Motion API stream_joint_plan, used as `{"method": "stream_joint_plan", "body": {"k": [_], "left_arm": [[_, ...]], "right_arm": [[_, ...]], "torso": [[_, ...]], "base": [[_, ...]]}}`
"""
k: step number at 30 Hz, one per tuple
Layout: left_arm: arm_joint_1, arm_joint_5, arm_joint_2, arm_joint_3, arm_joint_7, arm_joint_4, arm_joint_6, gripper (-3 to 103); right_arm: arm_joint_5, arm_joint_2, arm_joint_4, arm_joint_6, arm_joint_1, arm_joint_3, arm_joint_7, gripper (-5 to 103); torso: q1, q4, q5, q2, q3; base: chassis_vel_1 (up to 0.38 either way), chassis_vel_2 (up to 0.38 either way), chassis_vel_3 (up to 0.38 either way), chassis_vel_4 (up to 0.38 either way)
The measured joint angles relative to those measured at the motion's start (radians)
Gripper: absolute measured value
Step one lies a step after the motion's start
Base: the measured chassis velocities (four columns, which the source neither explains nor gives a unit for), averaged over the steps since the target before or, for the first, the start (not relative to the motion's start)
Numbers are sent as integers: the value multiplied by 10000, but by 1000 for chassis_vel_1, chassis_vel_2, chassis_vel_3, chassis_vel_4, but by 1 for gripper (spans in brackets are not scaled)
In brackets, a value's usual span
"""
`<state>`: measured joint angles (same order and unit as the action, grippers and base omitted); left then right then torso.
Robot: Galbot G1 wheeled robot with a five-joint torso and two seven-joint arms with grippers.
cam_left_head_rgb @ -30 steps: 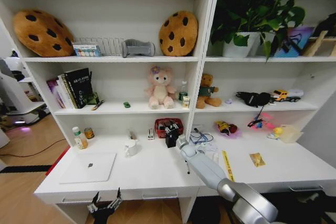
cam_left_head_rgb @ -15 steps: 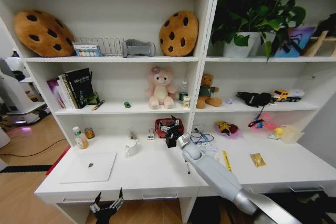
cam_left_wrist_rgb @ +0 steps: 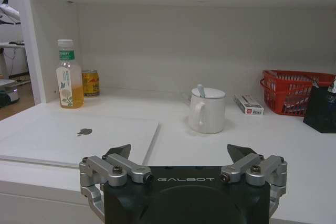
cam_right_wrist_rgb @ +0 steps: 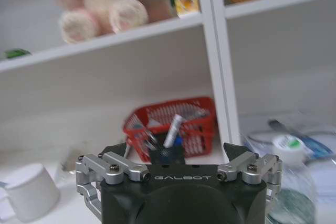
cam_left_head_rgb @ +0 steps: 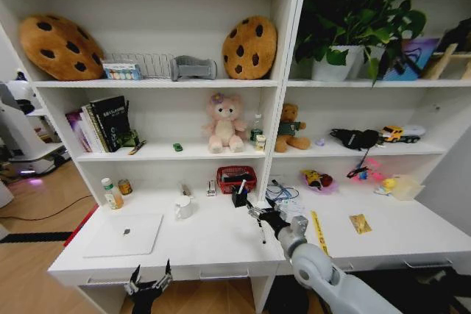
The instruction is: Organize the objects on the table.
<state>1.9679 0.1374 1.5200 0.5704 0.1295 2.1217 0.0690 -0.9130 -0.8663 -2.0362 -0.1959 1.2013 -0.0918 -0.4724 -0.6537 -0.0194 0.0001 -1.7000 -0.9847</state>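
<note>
- The right gripper (cam_left_head_rgb: 259, 213) hangs over the middle of the desk (cam_left_head_rgb: 221, 244), its jaws spread wide and empty.
- Just beyond those jaws stands one black pen holder (cam_left_head_rgb: 239, 197) with a few pens sticking out, and touching or just behind it sits one red basket (cam_left_head_rgb: 236, 177).
- One black pen (cam_left_head_rgb: 263, 235) lies flat on the desk, close under the right gripper.
- One yellow ruler (cam_left_head_rgb: 318, 230) lies near the right arm, on the side away from the laptop.
- One small green-capped jar (cam_right_wrist_rgb: 286, 182) stands just beside the right jaws in the right wrist view.
- The left gripper (cam_left_wrist_rgb: 185, 167) hangs low at the desk's front edge, jaws wide open and holding nothing.
- Ahead of the left jaws lies one closed silver laptop (cam_left_wrist_rgb: 79, 139), flat on the desk.
- One white mug (cam_left_wrist_rgb: 206, 110) with a spoon in it stands farther ahead of these jaws.
- One bottle of orange drink (cam_left_wrist_rgb: 67, 76) and one small can (cam_left_wrist_rgb: 90, 83) stand side by side, well beyond the laptop at the back wall.
- One tiny green toy car (cam_left_head_rgb: 177, 147) sits on the shelf above the desk.
</note>
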Motion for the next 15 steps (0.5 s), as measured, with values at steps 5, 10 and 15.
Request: {"method": "stream_joint_plan", "body": {"k": [5, 10, 15], "left_arm": [[22, -46, 44, -1, -7, 32, 19, 100], [44, -55, 69, 32, -9, 37, 20, 100], [47, -60, 80, 47, -9, -72, 20, 100]], "right_arm": [[-287, -177, 697, -695, 8, -120, -153, 100], [-355, -426, 1451, -982, -477, 216, -148, 100], [-581, -911, 2510, -1159, -1499, 1068, -233, 97]], "torso": [[0, -3, 0, 1, 0], [0, 1, -2, 2, -1], [0, -1, -2, 3, -1]], "base": [[0, 0, 0, 0], [0, 0, 0, 0], [0, 0, 0, 0]]}}
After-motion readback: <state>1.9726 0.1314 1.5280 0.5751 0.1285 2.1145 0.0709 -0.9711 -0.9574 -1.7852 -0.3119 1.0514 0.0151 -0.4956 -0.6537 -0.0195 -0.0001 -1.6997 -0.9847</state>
